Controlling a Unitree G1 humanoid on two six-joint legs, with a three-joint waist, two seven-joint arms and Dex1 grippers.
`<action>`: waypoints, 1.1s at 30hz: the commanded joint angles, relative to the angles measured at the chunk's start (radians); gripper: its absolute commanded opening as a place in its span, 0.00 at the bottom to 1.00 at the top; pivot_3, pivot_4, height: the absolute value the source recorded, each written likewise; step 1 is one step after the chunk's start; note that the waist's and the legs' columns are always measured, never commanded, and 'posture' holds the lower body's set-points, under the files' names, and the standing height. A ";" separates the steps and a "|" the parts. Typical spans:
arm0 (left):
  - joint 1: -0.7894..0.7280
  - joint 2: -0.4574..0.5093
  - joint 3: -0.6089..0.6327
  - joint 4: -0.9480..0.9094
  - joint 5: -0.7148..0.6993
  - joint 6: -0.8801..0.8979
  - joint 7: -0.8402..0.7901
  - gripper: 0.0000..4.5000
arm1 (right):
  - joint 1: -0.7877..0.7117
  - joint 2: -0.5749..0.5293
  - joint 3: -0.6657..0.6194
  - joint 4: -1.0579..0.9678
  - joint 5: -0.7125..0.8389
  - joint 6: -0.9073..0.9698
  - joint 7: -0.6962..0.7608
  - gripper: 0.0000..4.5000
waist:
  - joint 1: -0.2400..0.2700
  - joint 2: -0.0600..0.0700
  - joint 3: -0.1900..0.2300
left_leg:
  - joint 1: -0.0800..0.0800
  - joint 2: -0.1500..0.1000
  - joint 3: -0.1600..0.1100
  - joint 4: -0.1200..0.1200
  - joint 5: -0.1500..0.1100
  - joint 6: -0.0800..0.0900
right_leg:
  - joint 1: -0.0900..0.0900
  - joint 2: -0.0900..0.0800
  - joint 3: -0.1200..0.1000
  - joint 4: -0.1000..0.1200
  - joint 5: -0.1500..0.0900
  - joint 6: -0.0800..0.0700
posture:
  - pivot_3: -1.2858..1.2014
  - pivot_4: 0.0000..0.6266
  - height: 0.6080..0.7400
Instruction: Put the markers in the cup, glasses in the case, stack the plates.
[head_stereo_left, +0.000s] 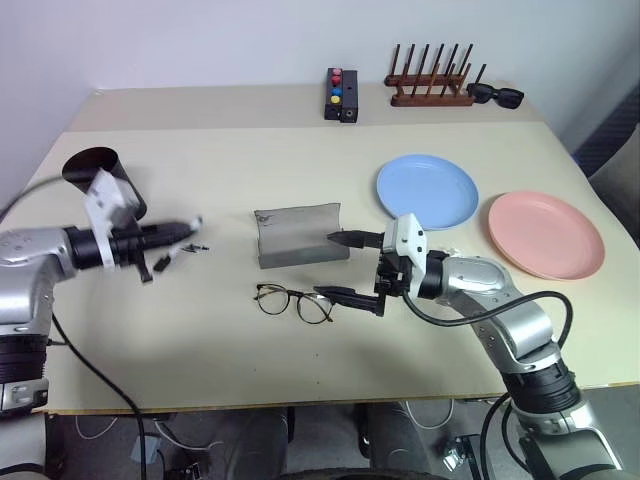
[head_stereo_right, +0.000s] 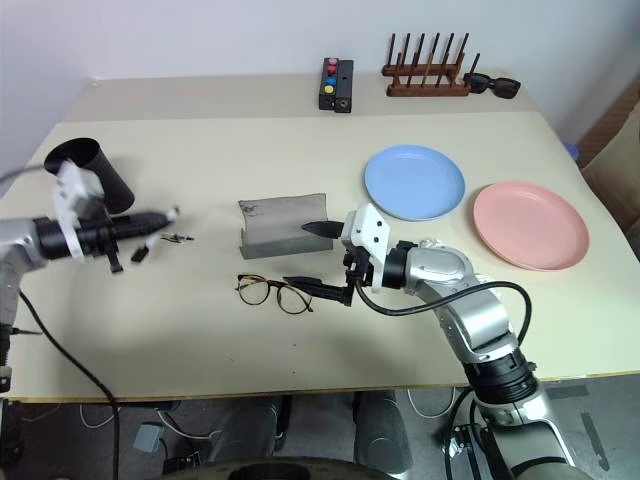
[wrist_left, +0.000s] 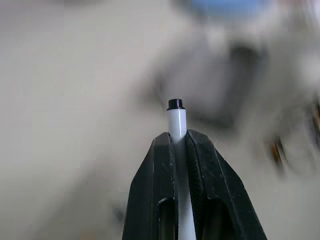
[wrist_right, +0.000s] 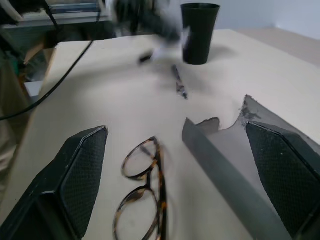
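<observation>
My left gripper is shut on the white marker, held level above the table, just right of the dark cup. The slim dark marker lies on the table below the gripper's tip. The grey case lies open mid-table, and the round-lensed glasses rest on the table in front of it. My right gripper points left with its jaws wide open, one finger by the case, the other by the glasses, holding nothing. The blue plate and the pink plate lie side by side at the right.
At the back of the table stand a black box with coloured buttons, a wooden peg rack and black sunglasses. The table's front edge runs well below the glasses.
</observation>
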 joint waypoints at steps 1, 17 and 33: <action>-0.067 -0.046 0.096 -0.045 -0.003 -0.050 0.206 0.01 | -0.039 0.041 0.009 0.027 -0.043 -0.077 -0.029 1.00 | -0.001 0.000 0.000 | 0.001 0.000 0.000 0.000 0.000 0.000 | 0.000 0.000 0.000 0.000 0.000 0.000 | 0.52 0.24 0.95; -0.337 -0.143 0.086 0.607 0.392 -0.785 0.991 0.01 | -0.083 0.235 0.054 0.116 -0.093 -0.188 -0.107 1.00 | 0.001 -0.002 -0.001 | 0.001 -0.001 0.000 -0.001 0.001 -0.002 | -0.001 0.001 0.000 0.000 0.001 0.000 | 0.52 0.24 0.95; -0.439 -0.182 0.045 0.964 0.367 -0.958 1.017 0.01 | -0.060 0.271 0.047 0.084 -0.035 -0.151 -0.104 1.00 | -0.004 -0.002 -0.001 | 0.001 -0.001 0.000 -0.001 0.001 -0.002 | -0.001 0.001 0.000 0.001 0.002 0.001 | 0.52 0.24 0.95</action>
